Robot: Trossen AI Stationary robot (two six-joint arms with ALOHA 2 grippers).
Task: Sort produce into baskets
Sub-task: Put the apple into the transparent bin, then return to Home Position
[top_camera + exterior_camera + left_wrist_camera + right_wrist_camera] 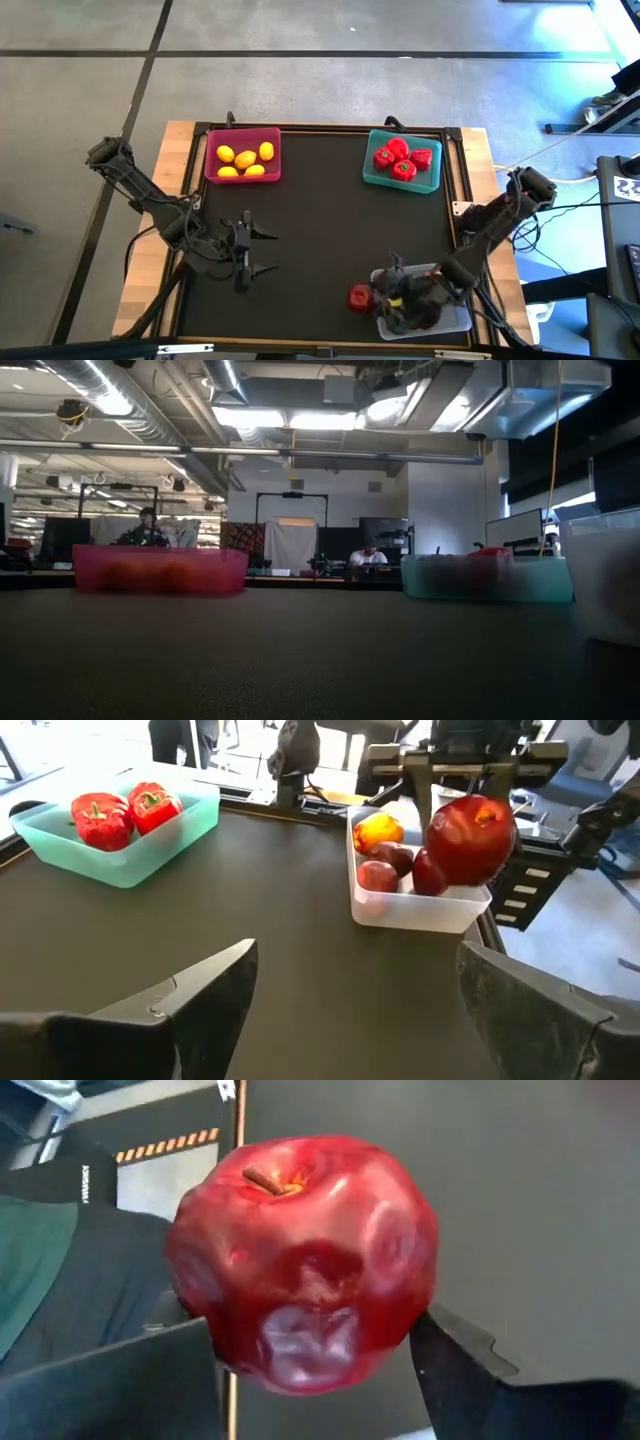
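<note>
- Fingers (455, 1360) of the right gripper (310, 1370): clamped on either side of a dark red apple (305, 1260), stem end visible, skin dented; the apple is off the table.
- Apple, location: held at the near right of the table, just beside the left edge of the clear basket (455, 322) in the high view; seen from the left wrist, it hangs in front of that basket's near corner.
- Clear basket, contents: three more dark red apples (378, 877) and one orange-yellow fruit with a red blush.
- Teal basket (402, 183), far right of the table: red peppers (398, 158) with green stems.
- Pink basket (243, 155), far left of the table: five yellow lemons.
- Left gripper (262, 251): over the bare black table surface (320, 230) at the near left, well apart from all baskets, fingers spread wide and holding nothing.
- Table: black top with a wooden border (175, 180).
- Background, low view: an open workspace with two seated persons (147, 528) behind the table.
</note>
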